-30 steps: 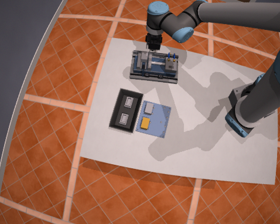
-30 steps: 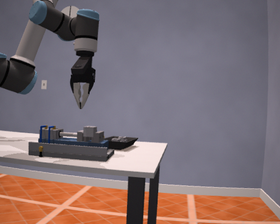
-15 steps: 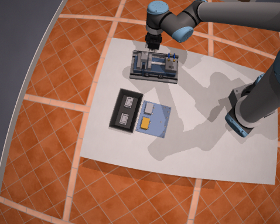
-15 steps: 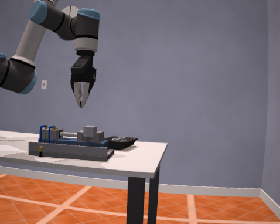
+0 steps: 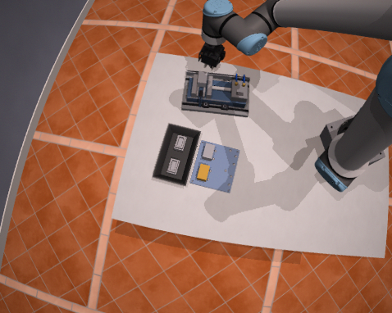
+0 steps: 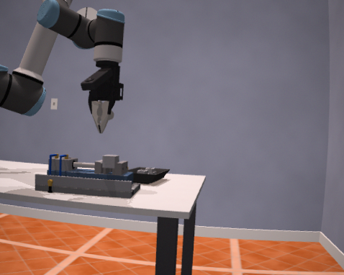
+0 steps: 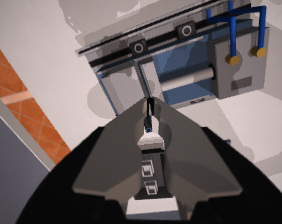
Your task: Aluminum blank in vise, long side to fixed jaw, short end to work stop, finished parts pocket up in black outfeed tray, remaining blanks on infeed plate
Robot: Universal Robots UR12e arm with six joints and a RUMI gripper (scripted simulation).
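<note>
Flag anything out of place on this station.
The finished parts in the tray and blanks on the plate lie flat. Oddity: a gray block at the hose-free end of the vise stands tall; possibly a tipped blank.

I am seeing a matt white desk (image 5: 316, 221), a dull gray metal vise (image 5: 216, 91) and a yellow brass-looking blank (image 5: 203, 172).
</note>
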